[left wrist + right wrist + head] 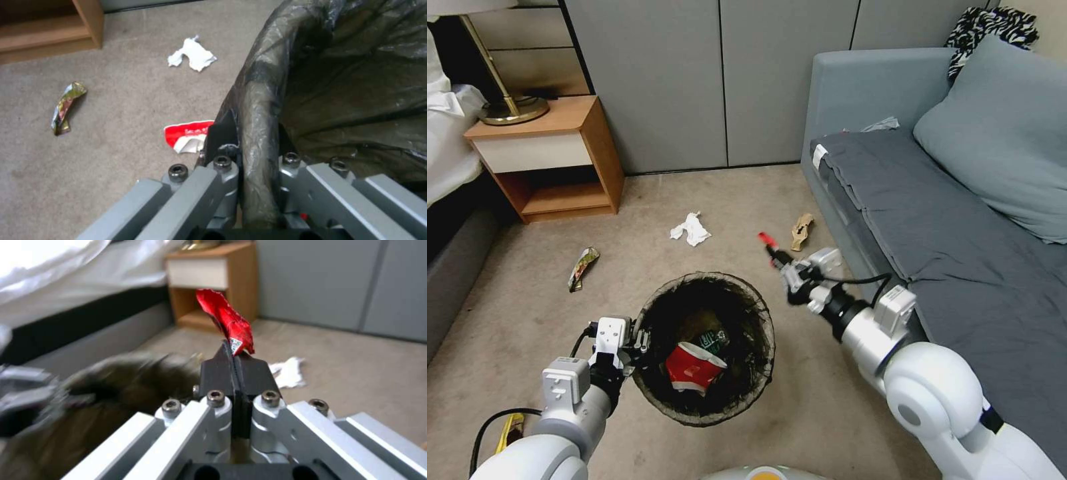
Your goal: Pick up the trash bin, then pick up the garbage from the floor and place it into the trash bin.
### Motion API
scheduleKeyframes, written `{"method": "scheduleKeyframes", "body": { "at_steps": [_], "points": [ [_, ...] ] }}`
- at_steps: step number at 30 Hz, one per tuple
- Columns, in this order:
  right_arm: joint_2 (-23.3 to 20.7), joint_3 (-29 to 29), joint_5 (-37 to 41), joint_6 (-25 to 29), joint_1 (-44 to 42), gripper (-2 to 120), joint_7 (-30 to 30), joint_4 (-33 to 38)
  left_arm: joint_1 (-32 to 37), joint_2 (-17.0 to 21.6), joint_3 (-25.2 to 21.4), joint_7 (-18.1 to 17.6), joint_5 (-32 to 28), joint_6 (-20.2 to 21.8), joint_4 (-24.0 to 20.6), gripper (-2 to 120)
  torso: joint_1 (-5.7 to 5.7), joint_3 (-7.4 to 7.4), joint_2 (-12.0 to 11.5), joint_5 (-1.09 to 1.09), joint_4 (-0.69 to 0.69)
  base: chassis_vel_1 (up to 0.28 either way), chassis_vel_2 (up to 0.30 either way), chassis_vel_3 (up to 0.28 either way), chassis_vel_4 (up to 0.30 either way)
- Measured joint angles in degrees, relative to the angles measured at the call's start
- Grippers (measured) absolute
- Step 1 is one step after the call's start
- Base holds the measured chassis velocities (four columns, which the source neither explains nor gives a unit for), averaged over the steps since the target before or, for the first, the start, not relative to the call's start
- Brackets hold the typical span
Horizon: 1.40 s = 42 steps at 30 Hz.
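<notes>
Between the left gripper's (256, 146) clenched fingers: glossy bag-wrapped rim of the round bin (704, 347), lifted off the carpet. Pinched upright in the right gripper's (234, 355) closed fingers, beside and beyond the bin: a crinkled red foil scrap (225, 320). Right arm outstretched.

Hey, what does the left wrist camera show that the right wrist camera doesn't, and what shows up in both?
Left wrist camera alone: the left pincer clamped on the round bag-lined trash bin's rim, a crumpled red-and-white paper cup on the carpet beside the bin, and a crinkled yellow snack wrapper.

Right wrist camera alone: the right pincer shut on a red scrap.

Both: the white crumpled tissue on the carpet, and the wooden nightstand.
</notes>
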Motion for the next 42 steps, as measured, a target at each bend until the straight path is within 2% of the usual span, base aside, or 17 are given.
{"method": "scheduleKeyframes", "body": {
  "at_steps": [9,19,22,24,26,28,30,32,34,41,42],
  "points": [
    [-1.9,-7.0,-2.0,-1.2,0.6,0,0.0,-0.7,0.1,0.0,0.2,0.1,0.2,0.0,0.0,1,0.00,0.00,0.0,0.00,0.00,0.000,0.000,0.000,0.000],
    [-2.1,-12.5,-4.2,-1.3,1.8,0,-0.2,-2.4,-0.1,0.0,0.3,0.2,0.2,0.1,0.0,1,0.00,0.00,0.0,0.00,0.00,0.000,0.000,0.000,0.000],
    [-1.8,-13.5,-4.5,-1.7,2.2,7,-0.1,-2.4,-0.3,-0.1,0.4,0.2,0.2,0.1,0.0,1,0.00,0.00,0.0,0.00,0.00,0.000,0.000,0.000,0.000],
    [-1.7,-14.1,-4.6,-2.0,2.6,18,0.7,-2.4,-0.3,-0.3,0.4,0.5,0.4,0.1,0.0,1,0.00,0.00,0.0,0.00,0.00,0.000,0.000,0.000,0.000],
    [-1.7,-14.2,-4.5,-2.2,2.8,22,0.9,-2.4,-0.4,-0.3,0.4,0.6,0.5,0.1,0.0,1,0.00,0.00,0.0,0.00,0.00,0.000,0.000,0.000,0.000],
    [-1.7,-14.2,-4.5,-2.4,3.1,32,1.1,-2.4,-0.5,-0.3,0.4,0.7,0.5,0.1,0.0,1,0.00,0.00,0.0,0.00,0.00,0.000,0.000,0.000,0.000],
    [-1.7,-14.2,-4.5,-2.5,3.2,34,1.2,-2.3,-0.5,-0.3,0.4,0.8,0.5,0.1,0.0,1,0.00,0.00,0.0,0.00,0.00,0.000,0.000,0.000,0.000],
    [-1.7,-14.2,-4.4,-2.8,3.3,47,1.3,-2.1,-0.6,-0.3,0.4,0.8,0.5,0.1,0.0,1,0.00,0.00,0.0,0.00,0.00,0.000,0.000,0.000,0.000],
    [-1.6,-14.3,-4.4,-2.9,3.4,50,1.4,-2.1,-0.7,-0.3,0.5,0.8,0.5,0.1,0.0,1,0.00,0.00,0.0,0.00,0.00,0.000,0.000,0.000,0.000],
    [-1.4,-14.3,-4.4,-2.9,4.1,81,1.8,-2.6,-0.7,-0.3,0.4,0.9,0.5,0.1,0.0,1,0.00,0.00,0.0,0.00,0.00,0.000,0.000,0.000,0.000],
    [-1.4,-14.3,-4.4,-2.9,4.1,81,1.8,-2.6,-0.7,-0.3,0.4,0.9,0.5,0.1,0.0,1,0.00,0.00,0.0,0.00,0.00,0.000,0.000,0.000,0.000]
  ]
}}
